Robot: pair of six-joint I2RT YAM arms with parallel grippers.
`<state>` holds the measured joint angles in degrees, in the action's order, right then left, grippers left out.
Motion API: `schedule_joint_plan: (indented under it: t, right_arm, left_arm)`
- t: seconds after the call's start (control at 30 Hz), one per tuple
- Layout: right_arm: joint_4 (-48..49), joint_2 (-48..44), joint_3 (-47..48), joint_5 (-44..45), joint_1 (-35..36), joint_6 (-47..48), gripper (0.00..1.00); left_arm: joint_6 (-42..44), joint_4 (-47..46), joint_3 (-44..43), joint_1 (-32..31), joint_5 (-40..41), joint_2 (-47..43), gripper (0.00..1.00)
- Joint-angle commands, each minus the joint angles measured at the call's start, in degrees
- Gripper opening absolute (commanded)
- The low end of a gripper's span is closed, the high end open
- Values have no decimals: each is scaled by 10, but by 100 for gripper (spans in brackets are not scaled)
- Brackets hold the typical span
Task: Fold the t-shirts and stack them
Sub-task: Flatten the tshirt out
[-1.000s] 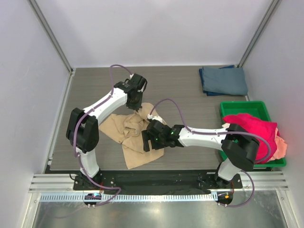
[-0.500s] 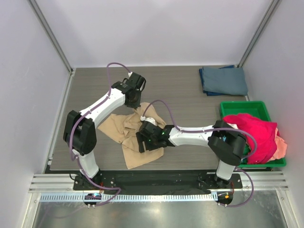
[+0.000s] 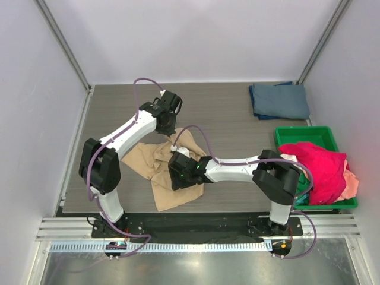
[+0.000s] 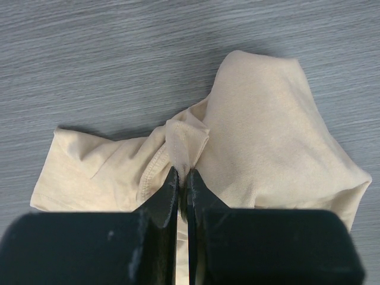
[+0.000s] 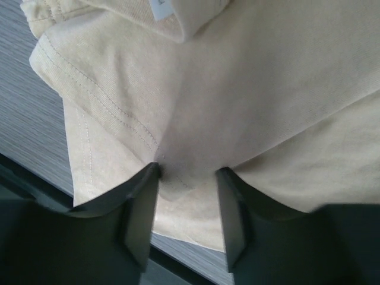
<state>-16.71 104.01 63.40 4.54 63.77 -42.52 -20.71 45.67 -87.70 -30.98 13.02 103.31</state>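
Observation:
A crumpled tan t-shirt [image 3: 155, 161] lies on the table's near-left middle. My left gripper [image 3: 171, 132] is shut on a pinched fold of its far edge; the left wrist view shows the fold [image 4: 186, 139] between the closed fingers [image 4: 167, 196]. My right gripper [image 3: 177, 172] is open, its jaws pressed down onto the tan cloth [image 5: 196, 107] with a bulge of cloth between the fingers [image 5: 142, 208]. A folded slate blue-grey t-shirt [image 3: 279, 101] lies at the far right.
A green plastic bin [image 3: 297, 135] at the right holds a magenta shirt [image 3: 314, 169] and a peach one [image 3: 351, 184], heaped above the rim. Grey walls with metal posts close in the table; the rail runs along the near edge.
My right gripper has slid slightly left on the tan shirt. My left gripper has stayed nearly in place with the pinched fold.

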Motion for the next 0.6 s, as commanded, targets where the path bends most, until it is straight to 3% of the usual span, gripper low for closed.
schedule_joint_plan:
  t: [0.0, 0.2, 0.33, 0.57]
  right_arm:
    - [15, 10, 20, 12, 4, -10, 47]
    - [8, 8, 19, 23, 4, -3, 4]
    - [-47, -34, 23, 78, 3, 16, 1]
    - [-188, -208, 42, 216, 0, 51, 1]
  left_arm:
    - [6, -6, -1, 4, 12, -32, 0]
    - [7, -3, -1, 4, 19, -32, 0]
    - [3, -10, 7, 4, 43, -51, 0]
    - [-6, -8, -11, 4, 95, -142, 0]
